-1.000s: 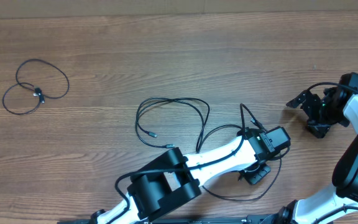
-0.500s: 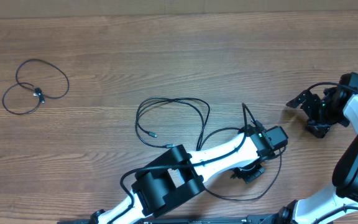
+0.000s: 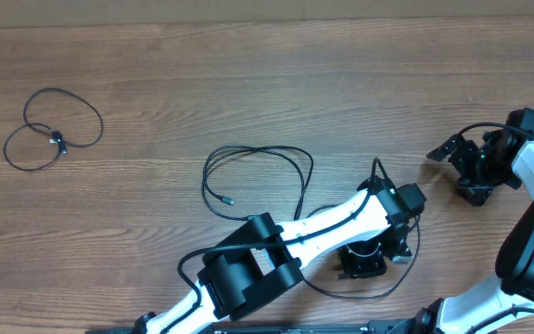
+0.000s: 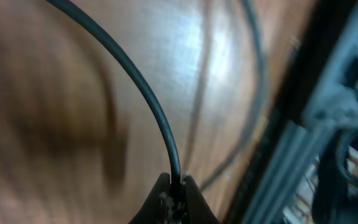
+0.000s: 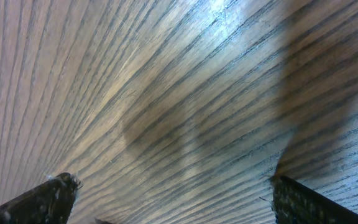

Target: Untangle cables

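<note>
The step in hand is the first pull on the tangle: the left gripper [image 4: 174, 190], at the near middle of the table [image 3: 248, 74], is pressed together on one strand of the tangled cable [image 3: 258, 153], and the cord rises out of the shut tips in a smooth upward arc. That cable is a thin, round, matte black cord lying in loose overlapping loops from the centre of the table to the near right, with a small pale plug end on its left side. A smaller cable [image 3: 52, 137], coiled into two little loops, lies well apart at the far left. The right gripper [image 5: 173, 183] hangs at the right of the table with its fingers spread wide and only bare wood between them. The tabletop is brown wood-grain laminate, finely streaked and slightly glossy. The next move probably calls for opening the left gripper to let go of the pinched strand.
</note>
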### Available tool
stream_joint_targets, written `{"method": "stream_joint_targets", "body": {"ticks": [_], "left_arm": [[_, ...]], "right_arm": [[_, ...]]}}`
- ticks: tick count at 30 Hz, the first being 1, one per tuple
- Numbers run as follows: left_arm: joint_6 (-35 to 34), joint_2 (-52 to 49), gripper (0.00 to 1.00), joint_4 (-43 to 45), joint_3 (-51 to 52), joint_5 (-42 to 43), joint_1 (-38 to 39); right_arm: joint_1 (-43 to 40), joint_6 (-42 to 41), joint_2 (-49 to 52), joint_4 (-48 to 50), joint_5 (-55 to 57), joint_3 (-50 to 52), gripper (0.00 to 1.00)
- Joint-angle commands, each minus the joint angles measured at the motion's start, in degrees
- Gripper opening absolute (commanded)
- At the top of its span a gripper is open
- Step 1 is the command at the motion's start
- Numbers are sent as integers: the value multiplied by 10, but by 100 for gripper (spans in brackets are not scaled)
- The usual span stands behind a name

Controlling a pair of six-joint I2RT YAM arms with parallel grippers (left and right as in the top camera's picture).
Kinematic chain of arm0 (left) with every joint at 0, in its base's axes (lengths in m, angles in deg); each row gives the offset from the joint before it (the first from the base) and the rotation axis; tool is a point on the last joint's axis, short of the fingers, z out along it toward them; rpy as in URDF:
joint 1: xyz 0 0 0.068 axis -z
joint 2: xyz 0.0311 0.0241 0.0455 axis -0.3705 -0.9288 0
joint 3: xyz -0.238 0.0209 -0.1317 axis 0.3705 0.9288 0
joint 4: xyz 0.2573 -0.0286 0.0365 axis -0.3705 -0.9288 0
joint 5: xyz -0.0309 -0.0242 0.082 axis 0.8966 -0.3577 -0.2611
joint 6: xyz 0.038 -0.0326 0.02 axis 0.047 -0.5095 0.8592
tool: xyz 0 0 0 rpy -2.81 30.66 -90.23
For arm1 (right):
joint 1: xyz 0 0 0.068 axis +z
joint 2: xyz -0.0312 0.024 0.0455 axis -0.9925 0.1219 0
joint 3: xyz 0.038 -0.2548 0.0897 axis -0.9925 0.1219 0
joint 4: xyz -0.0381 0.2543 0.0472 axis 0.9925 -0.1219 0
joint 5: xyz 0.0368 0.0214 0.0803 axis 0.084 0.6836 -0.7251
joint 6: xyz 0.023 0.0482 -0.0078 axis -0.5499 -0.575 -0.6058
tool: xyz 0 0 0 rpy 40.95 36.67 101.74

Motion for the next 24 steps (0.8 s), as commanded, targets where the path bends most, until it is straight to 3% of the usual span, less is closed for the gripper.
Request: {"method": "stream_joint_targets", "body": {"ticks": [1, 8, 14, 20, 24], "left_arm": [[82, -6, 4, -15, -10, 75, -1], [128, -6, 4, -23, -10, 117, 0], [127, -6, 8, -19, -9, 117, 0], [127, -6, 35, -27, -9, 117, 5], [127, -6, 43, -27, -9, 110, 7]], "right_arm": [[-1, 2, 1, 2, 2, -14, 100], [-1, 2, 1, 2, 2, -14, 100], [-1, 2, 1, 2, 2, -14, 100], [-1, 2, 1, 2, 2, -14, 100], [-1, 2, 1, 2, 2, -14, 100]]}}
